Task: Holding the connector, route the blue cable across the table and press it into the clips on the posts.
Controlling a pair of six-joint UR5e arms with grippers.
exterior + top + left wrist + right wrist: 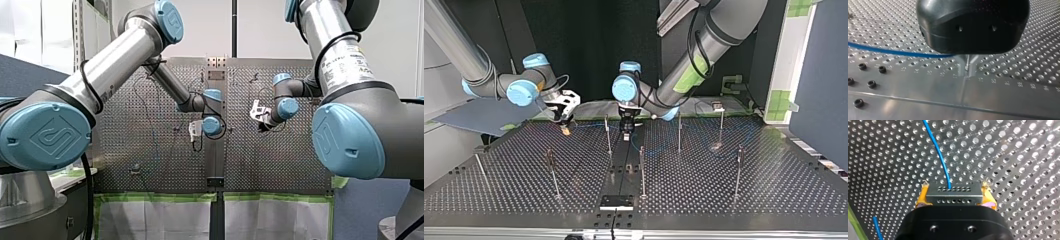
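Jaws first: our left jaws are hidden, so we cannot tell their grip, and the blue cable (898, 52) runs in beneath them. Our right jaws clamp the connector (954, 193), yellow pads (922, 196) either side, over the surface (1023, 157).

A pale wall (260, 25) fills the top of the front view, with a slotted metal upright (77, 30) at upper left and a dark pole (234, 27) at top centre. Along the bottom, white sheets (155, 220) edged in green tape (150, 197) adjoin the perforated bench (280, 160). In the top view a dark backdrop (589, 40) stands behind, with a blue-grey panel (824, 75) at right.
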